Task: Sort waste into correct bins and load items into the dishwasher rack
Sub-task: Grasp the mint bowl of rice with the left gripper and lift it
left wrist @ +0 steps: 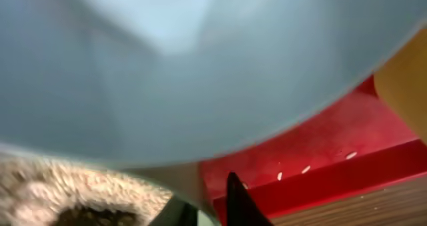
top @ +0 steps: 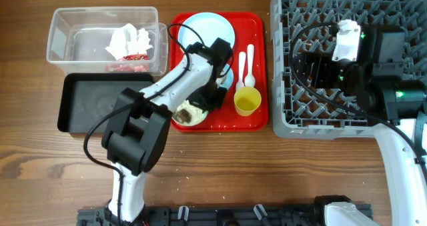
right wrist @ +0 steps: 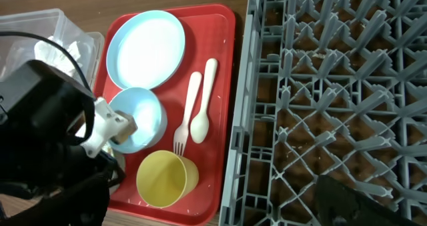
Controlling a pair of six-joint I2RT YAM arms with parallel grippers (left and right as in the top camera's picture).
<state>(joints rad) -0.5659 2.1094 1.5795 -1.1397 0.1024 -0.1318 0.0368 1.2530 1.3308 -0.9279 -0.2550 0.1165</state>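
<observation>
My left gripper [top: 212, 96] is low over the red tray [top: 257, 26]. In the left wrist view its fingers [left wrist: 210, 209] are shut on the rim of the pale green bowl [top: 190, 114], which holds whitish rice and brown scraps [left wrist: 67, 186]. The pale blue bowl [left wrist: 200, 66] [right wrist: 143, 119] sits right beside it. The pale blue plate [top: 210, 27], white spoon [top: 250, 63], fork [top: 241, 69] and yellow cup [top: 247, 103] lie on the tray. The crumpled wrapper [top: 129, 43] lies in the clear tub [top: 67, 33]. My right gripper [top: 310, 69] hovers open and empty over the grey rack [top: 333, 119].
The black tray [top: 93, 103] lies in front of the clear tub, left of the red tray. Loose rice grains [left wrist: 307, 168] dot the red tray floor. The rack [right wrist: 320, 86] stands directly right of the red tray [right wrist: 223, 66]. Bare wooden table lies in front.
</observation>
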